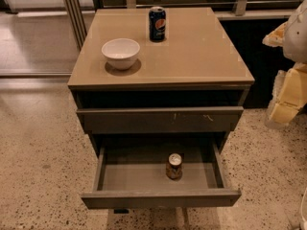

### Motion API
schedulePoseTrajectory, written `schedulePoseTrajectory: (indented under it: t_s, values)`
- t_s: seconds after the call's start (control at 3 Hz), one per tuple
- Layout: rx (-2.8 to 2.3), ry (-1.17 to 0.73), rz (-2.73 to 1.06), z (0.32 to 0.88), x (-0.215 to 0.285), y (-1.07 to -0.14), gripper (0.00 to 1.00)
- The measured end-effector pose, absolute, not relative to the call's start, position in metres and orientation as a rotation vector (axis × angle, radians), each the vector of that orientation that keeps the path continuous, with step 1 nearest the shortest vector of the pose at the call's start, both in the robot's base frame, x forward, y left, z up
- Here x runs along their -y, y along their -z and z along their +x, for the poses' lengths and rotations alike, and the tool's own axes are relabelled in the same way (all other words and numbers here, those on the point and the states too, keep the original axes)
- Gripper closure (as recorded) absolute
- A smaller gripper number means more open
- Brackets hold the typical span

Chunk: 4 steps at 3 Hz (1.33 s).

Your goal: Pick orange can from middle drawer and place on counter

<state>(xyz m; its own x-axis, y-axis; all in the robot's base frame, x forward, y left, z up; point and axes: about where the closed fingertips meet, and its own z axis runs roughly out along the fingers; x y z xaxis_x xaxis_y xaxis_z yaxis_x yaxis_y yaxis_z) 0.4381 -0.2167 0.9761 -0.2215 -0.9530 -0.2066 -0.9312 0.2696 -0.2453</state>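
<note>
Orange can stands upright in the open middle drawer, about mid-width and nearer the front wall than the back, touching nothing else. My gripper is off at the right edge, level with the cabinet's upper part and well apart from the can; it is wide open. Risks as I judge them: the scratched drawer front sits closed above and shades the rear of the open drawer, so a steep or late descent could clip it or the worktop edge. Coming in low from the front, I could catch the drawer's front wall instead. A glancing touch would tip the can, and on its side it would likely roll to a corner that is hard to reach. A grasp near the silver top may slip on the lift. On the way up the can must clear the worktop lip. For the set-down, the white bowl and Pepsi can occupy the left and back; drifting that way risks a knock.
</note>
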Motion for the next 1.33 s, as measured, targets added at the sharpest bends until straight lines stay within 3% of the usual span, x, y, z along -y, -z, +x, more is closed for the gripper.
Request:
schedulePoseTrajectory:
  t_s: [0.33, 1.0, 1.33]
  values:
    - [-2.232, 0.098, -1.725, 0.438, 0.217, -0.976, 0.0]
    - [-2.177, 0.035, -1.722, 0.441, 0.206, -0.935, 0.42]
    - [-2.17, -0.036, -1.696, 0.46, 0.194, -0.862, 0.66]
